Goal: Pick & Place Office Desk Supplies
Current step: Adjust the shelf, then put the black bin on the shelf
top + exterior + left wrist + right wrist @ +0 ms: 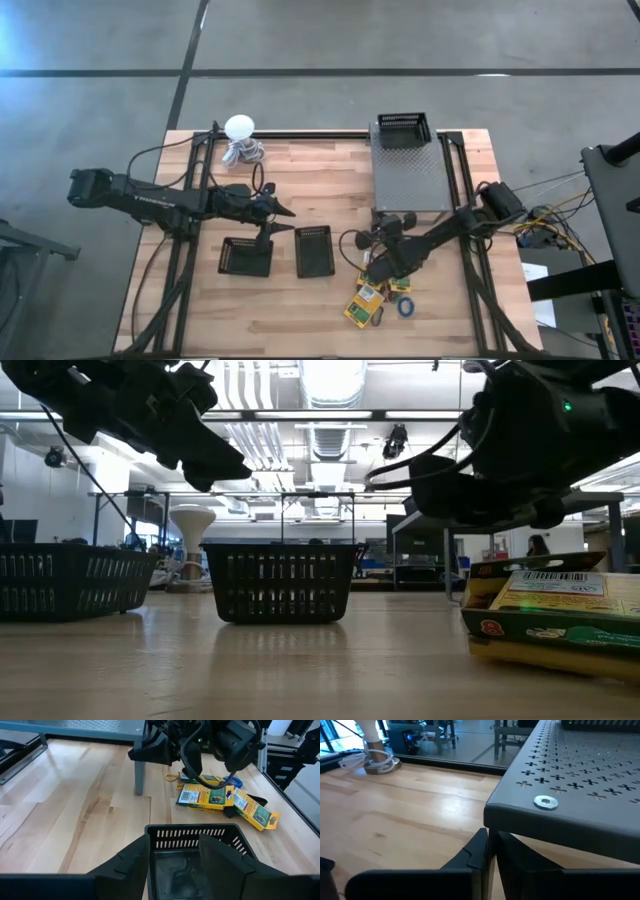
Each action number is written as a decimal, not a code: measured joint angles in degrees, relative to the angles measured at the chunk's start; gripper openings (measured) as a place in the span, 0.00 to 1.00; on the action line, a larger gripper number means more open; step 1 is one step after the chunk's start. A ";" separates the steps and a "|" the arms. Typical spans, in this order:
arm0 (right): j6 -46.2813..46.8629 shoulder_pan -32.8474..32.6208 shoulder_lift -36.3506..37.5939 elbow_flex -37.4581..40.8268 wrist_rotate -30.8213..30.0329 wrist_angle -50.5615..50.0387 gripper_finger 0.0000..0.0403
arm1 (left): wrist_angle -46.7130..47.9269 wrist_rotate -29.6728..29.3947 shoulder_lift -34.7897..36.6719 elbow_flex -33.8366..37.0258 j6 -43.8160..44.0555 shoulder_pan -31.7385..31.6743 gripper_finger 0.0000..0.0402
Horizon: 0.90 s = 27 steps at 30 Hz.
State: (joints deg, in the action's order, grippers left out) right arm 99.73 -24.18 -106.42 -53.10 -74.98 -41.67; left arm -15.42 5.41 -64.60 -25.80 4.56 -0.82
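High view: our right end effector (pixel 372 238), pinched shut and empty, must open and drop onto the boxes (pixel 368 297) near the counter's (pixel 330 180) front edge.

Left claw (pixel 285 212) partly open; right claw (pixel 491 851) closed, empty.

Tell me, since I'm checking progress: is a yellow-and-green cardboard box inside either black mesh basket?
No: the yellow-and-green cardboard boxes lie on the wooden table, outside both baskets.

Two dark arms (pixel 150 200) — black cables, green light.
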 joint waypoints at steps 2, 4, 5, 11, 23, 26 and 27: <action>-0.76 0.38 -0.33 0.02 -0.02 1.38 0.07 | 0.00 0.00 0.00 0.00 0.00 0.02 0.44; -0.93 0.57 -0.34 0.02 -0.03 1.97 0.07 | 0.00 0.00 0.00 0.00 0.00 0.02 0.44; -0.94 0.58 -0.34 0.02 -0.06 2.17 0.07 | 0.00 0.00 0.00 0.00 0.00 0.02 0.44; -1.61 0.66 -0.34 0.02 -0.17 4.17 0.07 | 0.00 0.00 0.00 0.00 0.00 0.02 0.44; -2.54 0.94 -0.27 0.03 1.36 5.91 0.20 | 0.04 0.02 0.00 0.00 0.00 0.02 0.44; -4.15 0.82 0.26 -0.07 2.03 5.86 0.28 | 0.22 0.02 -0.01 0.00 0.01 0.02 0.44; -5.00 0.80 0.71 -0.11 3.00 5.86 0.31 | 0.22 0.02 -0.01 0.00 0.02 0.02 0.44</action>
State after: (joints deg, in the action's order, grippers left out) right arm 94.72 -23.38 -105.70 -53.21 -71.98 -35.82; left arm -15.20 5.43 -64.61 -25.80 4.58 -0.80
